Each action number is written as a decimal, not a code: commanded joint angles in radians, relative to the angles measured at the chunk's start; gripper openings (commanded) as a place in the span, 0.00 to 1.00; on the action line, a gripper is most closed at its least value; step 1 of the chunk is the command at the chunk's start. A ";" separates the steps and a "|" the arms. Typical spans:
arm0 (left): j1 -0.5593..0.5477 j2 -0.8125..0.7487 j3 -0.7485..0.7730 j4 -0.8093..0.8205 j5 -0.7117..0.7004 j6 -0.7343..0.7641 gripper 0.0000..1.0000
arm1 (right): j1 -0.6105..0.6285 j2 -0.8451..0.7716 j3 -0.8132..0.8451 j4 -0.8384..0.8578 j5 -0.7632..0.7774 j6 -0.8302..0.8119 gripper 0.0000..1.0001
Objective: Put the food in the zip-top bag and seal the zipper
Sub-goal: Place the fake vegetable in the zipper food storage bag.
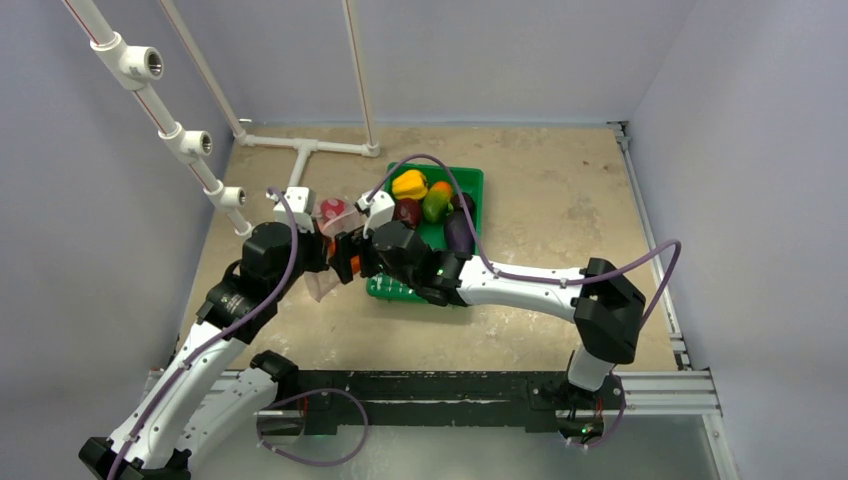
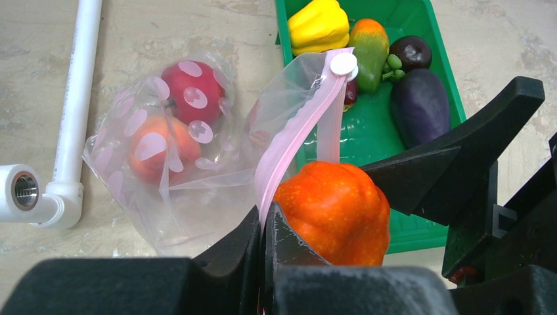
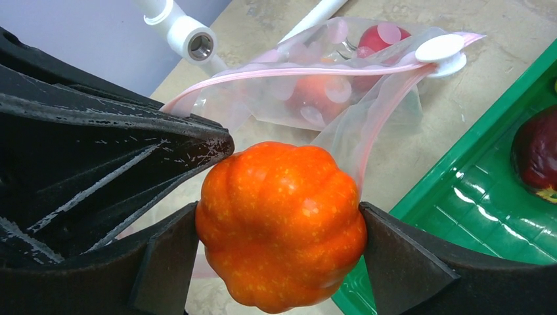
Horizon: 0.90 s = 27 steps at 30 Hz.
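Subject: the pumpkin (image 2: 332, 210), a ribbed toy piece. It sits at the mouth of the zip-top bag (image 2: 164, 190), clamped between the fingers of the right gripper (image 3: 279, 220), with both pads touching its sides. From the wrist views I cannot tell whether it has crossed the lip or only rests against it.

The bag lies on the table (image 1: 540, 200), just left of the green tray (image 2: 368, 134), with its closed end toward the white pipe frame (image 2: 75, 98). A red tomato (image 2: 194, 88) and a peach (image 2: 157, 147) are already inside. The zipper (image 2: 295, 131) is unsealed, and its two pink strips part from the white slider tab (image 2: 343, 64) at the far end.

The left gripper (image 2: 265, 226) is clenched on the near end of one strip and lifts it, so the mouth gapes.

Still in the tray are a yellow pepper (image 2: 318, 25), a green-orange pepper (image 2: 369, 52), a purple eggplant (image 2: 420, 105) and a dark red piece (image 3: 535, 154).

Assessment: loading is under way, with two pieces bagged, a third at the mouth and the rest waiting. Sealing has not begun.

Next move, in my judgement: the pumpkin should go well in between the strips before the right fingers let go. The film is thin and floppy, so a short release could send the piece rolling back out. The left hold must keep the lip raised throughout.
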 commanded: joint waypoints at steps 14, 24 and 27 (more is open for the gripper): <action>-0.001 -0.005 0.002 0.026 0.028 0.005 0.00 | 0.047 -0.075 0.073 0.052 0.045 -0.036 0.79; 0.000 -0.019 0.002 0.032 0.038 0.007 0.00 | 0.050 -0.039 0.062 0.087 0.082 -0.080 0.84; 0.000 -0.017 0.002 0.031 0.037 0.008 0.00 | 0.050 -0.025 0.069 0.100 0.086 -0.098 0.88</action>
